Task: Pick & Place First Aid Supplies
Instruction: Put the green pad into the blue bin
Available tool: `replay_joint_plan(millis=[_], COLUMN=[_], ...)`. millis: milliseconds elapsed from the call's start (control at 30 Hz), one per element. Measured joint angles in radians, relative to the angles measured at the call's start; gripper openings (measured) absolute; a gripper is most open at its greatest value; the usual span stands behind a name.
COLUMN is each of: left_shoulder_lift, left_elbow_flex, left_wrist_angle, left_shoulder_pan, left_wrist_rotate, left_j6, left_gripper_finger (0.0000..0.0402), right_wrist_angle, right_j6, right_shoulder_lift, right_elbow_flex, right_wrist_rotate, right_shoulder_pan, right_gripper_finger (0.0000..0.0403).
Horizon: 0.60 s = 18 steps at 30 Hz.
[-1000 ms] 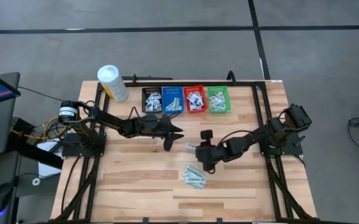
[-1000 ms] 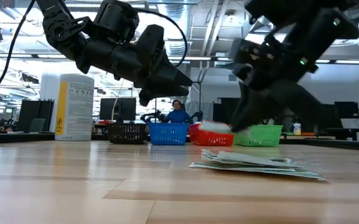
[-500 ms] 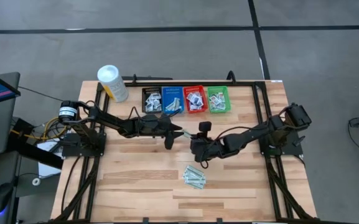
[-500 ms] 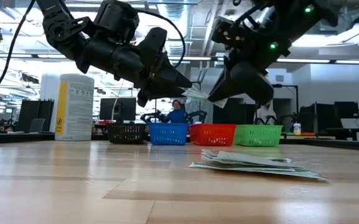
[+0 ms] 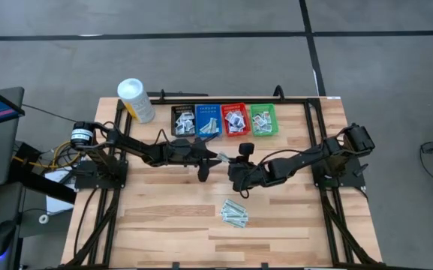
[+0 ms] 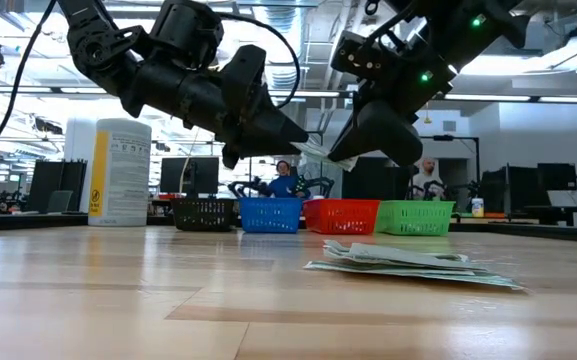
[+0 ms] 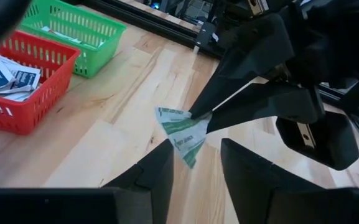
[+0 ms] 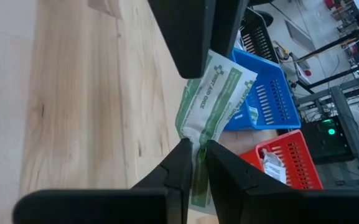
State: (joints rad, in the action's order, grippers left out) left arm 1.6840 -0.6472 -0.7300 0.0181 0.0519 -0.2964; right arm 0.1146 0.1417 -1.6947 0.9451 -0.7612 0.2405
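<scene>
While both arms are meeting above the middle of the table (image 5: 163,217), the right gripper (image 5: 231,166) is pinching a pale-green strip (image 7: 182,134) between nearly closed fingers, holding it in the air clear of the wood. In the right wrist view the strip (image 8: 213,99) is showing green bands and the print "FIRST AID", its lower end hidden behind the fingertips (image 8: 185,158).

The left gripper (image 5: 210,159) is pointing at the right one, its fingers (image 7: 157,171) standing apart with the strip's free end hanging just in front of the gap; whether they are touching it cannot be told. In the low view the strip (image 6: 318,152) is showing only as a pale sliver between the two dark grippers.

A pile of packets and strips (image 5: 235,214) is lying flat on the table nearer the front edge, below the right arm; their print is too small to read.

Four baskets are standing in a row at the far edge: black (image 5: 174,127), blue (image 5: 214,110), red (image 5: 243,110), green (image 5: 270,111). Packets are lying in the black, red and green ones; the blue one's contents are hard to make out. A white tub (image 5: 135,100) is standing left of the row.

A person (image 6: 286,182) is sitting in the room beyond, partly hidden by the blue basket.
</scene>
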Motion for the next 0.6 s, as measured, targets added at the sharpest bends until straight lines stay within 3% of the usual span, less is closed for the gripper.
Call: replay_joint_plan(millis=[367, 600], left_shoulder_lift=[0.0, 0.0], left_elbow_flex=[0.0, 0.0], left_wrist_angle=[0.001, 0.005], left_shoulder_pan=[0.0, 0.0], left_wrist_rotate=[0.037, 0.053], left_j6=[0.012, 0.012], left_gripper_finger=[0.001, 0.0006], right_wrist_angle=[-0.004, -0.004], right_j6=[0.0, 0.0], right_shoulder_lift=[0.001, 0.002], right_elbow_flex=[0.0, 0.0], right_wrist_rotate=[0.001, 0.004], right_shoulder_pan=[0.0, 0.0], right_gripper_finger=[0.0042, 0.0042])
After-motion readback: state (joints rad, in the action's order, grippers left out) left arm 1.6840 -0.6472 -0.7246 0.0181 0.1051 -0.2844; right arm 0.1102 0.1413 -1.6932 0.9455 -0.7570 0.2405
